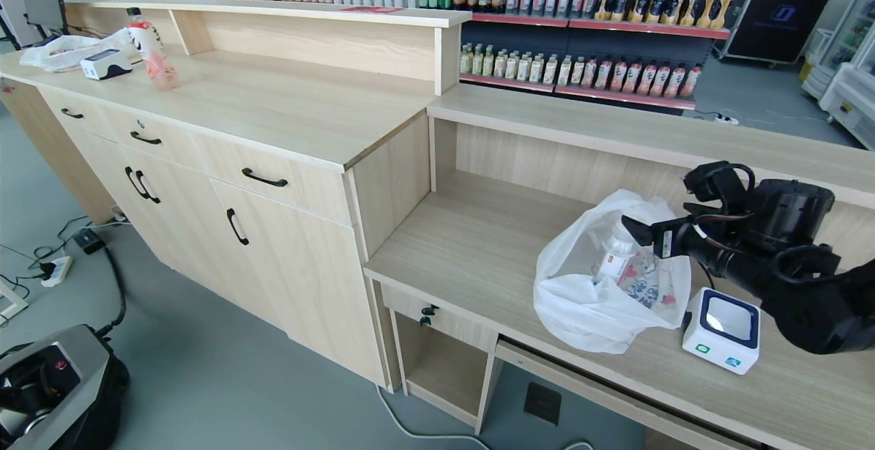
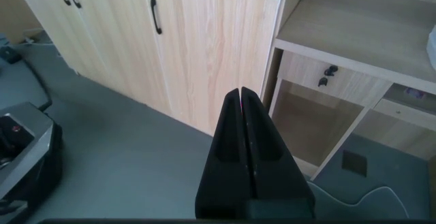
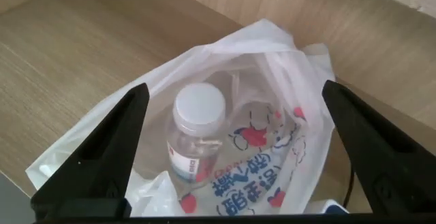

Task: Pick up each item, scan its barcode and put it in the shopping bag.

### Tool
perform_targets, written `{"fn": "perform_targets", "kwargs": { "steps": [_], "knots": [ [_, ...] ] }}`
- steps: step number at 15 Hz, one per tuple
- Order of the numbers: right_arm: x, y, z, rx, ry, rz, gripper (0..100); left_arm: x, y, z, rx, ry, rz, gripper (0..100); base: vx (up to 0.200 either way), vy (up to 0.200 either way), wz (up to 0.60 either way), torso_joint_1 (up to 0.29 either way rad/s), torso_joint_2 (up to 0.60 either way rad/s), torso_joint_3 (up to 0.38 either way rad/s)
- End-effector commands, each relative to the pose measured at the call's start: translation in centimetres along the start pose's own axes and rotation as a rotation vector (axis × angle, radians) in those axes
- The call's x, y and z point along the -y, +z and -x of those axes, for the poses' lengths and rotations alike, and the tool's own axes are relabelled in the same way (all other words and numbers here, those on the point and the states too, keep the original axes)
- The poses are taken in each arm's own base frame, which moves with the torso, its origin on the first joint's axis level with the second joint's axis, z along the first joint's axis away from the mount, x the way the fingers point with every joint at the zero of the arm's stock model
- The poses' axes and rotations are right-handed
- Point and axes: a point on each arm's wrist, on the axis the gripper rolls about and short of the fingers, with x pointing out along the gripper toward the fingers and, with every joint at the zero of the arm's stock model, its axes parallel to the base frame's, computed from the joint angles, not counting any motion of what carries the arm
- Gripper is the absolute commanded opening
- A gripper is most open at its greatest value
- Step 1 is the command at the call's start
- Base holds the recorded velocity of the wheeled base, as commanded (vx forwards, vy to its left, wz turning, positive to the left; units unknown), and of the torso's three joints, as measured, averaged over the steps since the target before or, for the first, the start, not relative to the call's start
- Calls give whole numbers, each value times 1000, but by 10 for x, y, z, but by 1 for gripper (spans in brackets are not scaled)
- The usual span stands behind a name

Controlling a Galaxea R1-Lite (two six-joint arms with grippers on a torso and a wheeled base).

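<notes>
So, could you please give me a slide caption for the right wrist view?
Open right gripper at the mouth of the shopping bag, a white-capped bottle inside.

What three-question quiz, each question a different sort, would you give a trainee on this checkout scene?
1. Fill in: the right claw hangs above the shopping bag with its jaws ____.
2. Choose: the bottle below that claw is A) on the floor, B) inside the bag, C) gripped in the claw.
3. True or false: the left claw is shut and holds nothing.

Key: 1 open; 2 B; 3 true.
</notes>
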Motion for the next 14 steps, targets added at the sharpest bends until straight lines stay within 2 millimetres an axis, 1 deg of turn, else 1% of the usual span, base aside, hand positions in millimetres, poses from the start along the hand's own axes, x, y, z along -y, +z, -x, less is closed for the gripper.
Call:
{"fn": "perform_targets", "kwargs": {
  "steps": [1, 3, 4, 5, 6, 7, 8, 9, 10, 11, 12, 13, 14],
  "knots": [
    [30, 36, 49, 32, -145, -4, 100, 0, 0, 0, 0, 2, 0, 0, 0, 0, 0, 0, 0, 0],
    [56, 34, 65, -14, -243, -7, 100, 0, 0, 0, 0, 2, 0, 0, 0, 0, 0, 0, 0, 0],
    [77, 28, 79, -116, -414, 25, 100, 0, 0, 0, 0, 2, 0, 0, 0, 0, 0, 0, 0, 0],
    [85, 23, 87, -157, -479, 24, 100, 0, 0, 0, 0, 2, 0, 0, 0, 0, 0, 0, 0, 0],
    [97, 15, 94, -194, -543, 14, 100, 0, 0, 0, 0, 2, 0, 0, 0, 0, -600, 2, -2, 2],
    [108, 4, 100, -261, -624, -1, 100, 0, 0, 0, 0, 2, 0, 0, 0, 0, -600, 2, -2, 7],
    [113, -1, 101, -291, -673, -20, 100, 0, 0, 0, 0, 2, 0, 0, 0, 0, -600, -2, 2, 2],
    [120, -19, 97, -368, -800, -104, 100, 0, 0, 0, 0, 2, 0, 0, 0, 0, 0, 0, 0, 0],
    [123, -30, 94, -394, -849, -170, 100, 0, 0, 0, 0, 2, 0, 0, 0, 0, 0, 0, 0, 0],
    [126, -40, 93, -440, -868, -193, 100, 0, 0, 0, 0, 2, 0, 0, 0, 0, 0, -66, 51, 80],
    [126, -45, 92, -460, -873, -203, 100, 0, 0, 0, 0, 2, 0, 0, 0, 0, 0, -129, 286, 139],
    [124, -44, 91, -456, -867, -202, 100, 0, 0, 0, 0, 2, 0, 0, 0, 0, 0, -144, 339, 168],
    [118, -39, 88, -434, -842, -195, 100, 0, 0, 0, 0, 2, 0, 0, 0, 0, 0, -168, 344, 188]
  ]
}}
